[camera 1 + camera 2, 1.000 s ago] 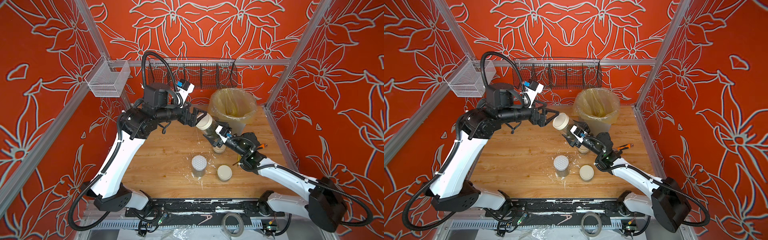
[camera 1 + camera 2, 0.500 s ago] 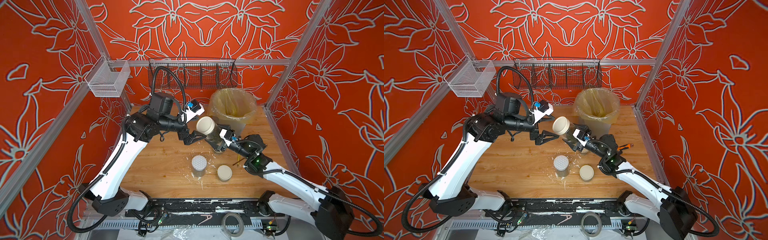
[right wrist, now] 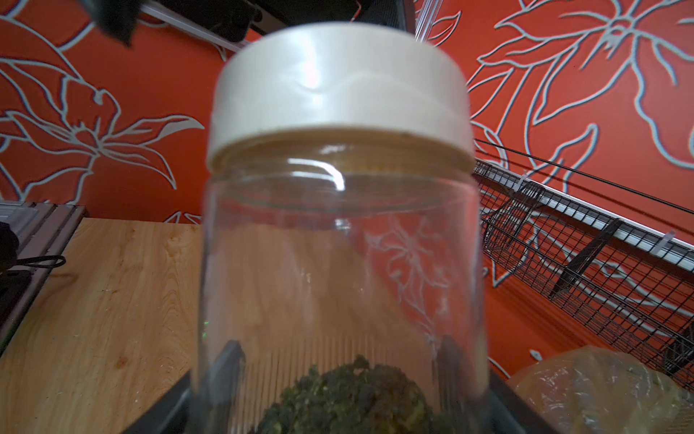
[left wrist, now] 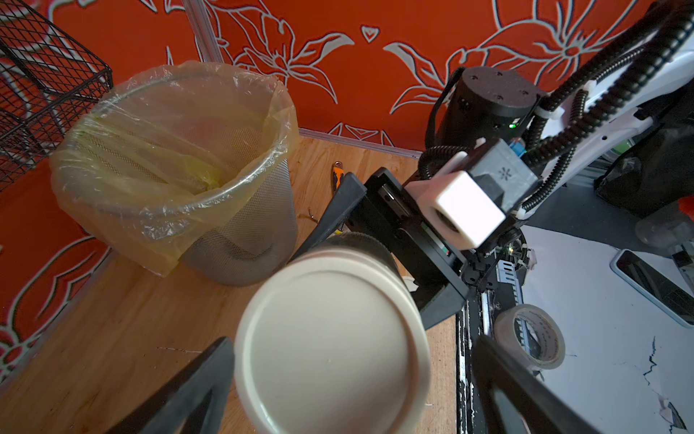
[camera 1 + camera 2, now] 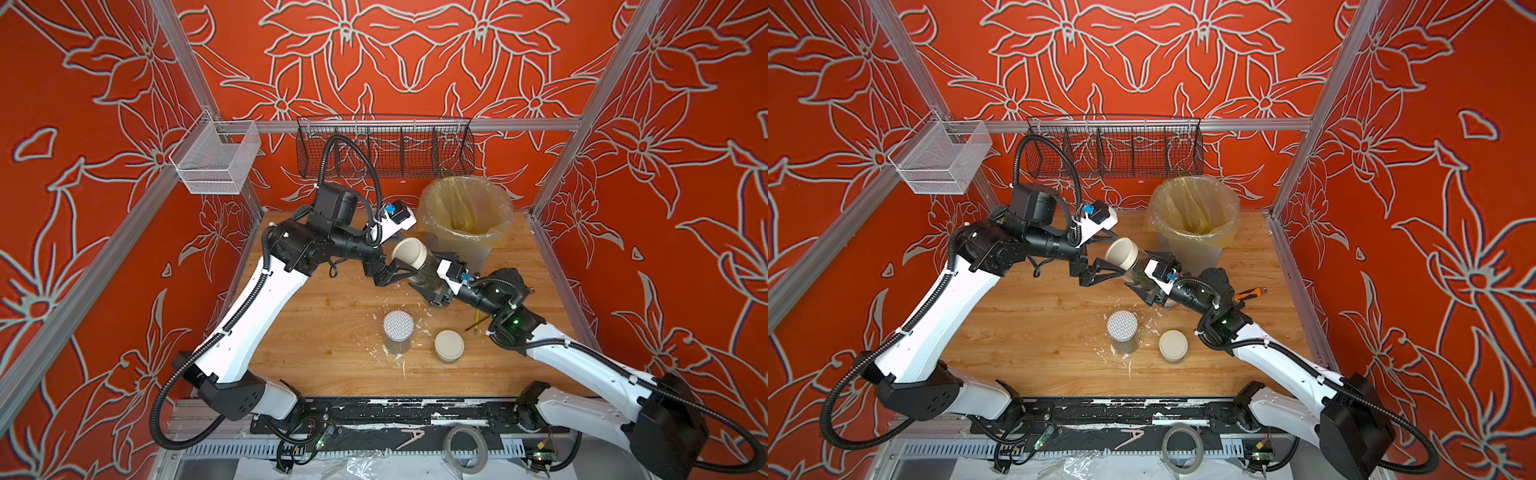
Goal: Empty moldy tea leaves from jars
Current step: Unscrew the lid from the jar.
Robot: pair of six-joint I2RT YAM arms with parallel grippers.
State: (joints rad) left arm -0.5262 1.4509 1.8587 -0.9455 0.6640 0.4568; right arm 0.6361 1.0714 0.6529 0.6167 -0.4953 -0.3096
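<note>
Over the table (image 5: 316,332), the right gripper (image 5: 428,289) clamps the tilted jar (image 5: 420,272), its lid (image 5: 409,252) aimed into the left gripper (image 4: 353,340), jaws spread, seemingly not touching.

The lower left of the wooden tabletop (image 5: 316,332) lies open. Near centre, a dotted-lid clear jar (image 5: 398,328) and a squat cream-lid jar (image 5: 449,345) stand close together. A yellow-lined grey mesh bin (image 5: 469,255) fills the upper right.

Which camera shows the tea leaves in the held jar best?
The right wrist view: the tea leaves lie close up, seen through the clear wall of the jar. Both top views show the tea leaves only as a small dark patch. The left wrist view shows just the lid.
</note>
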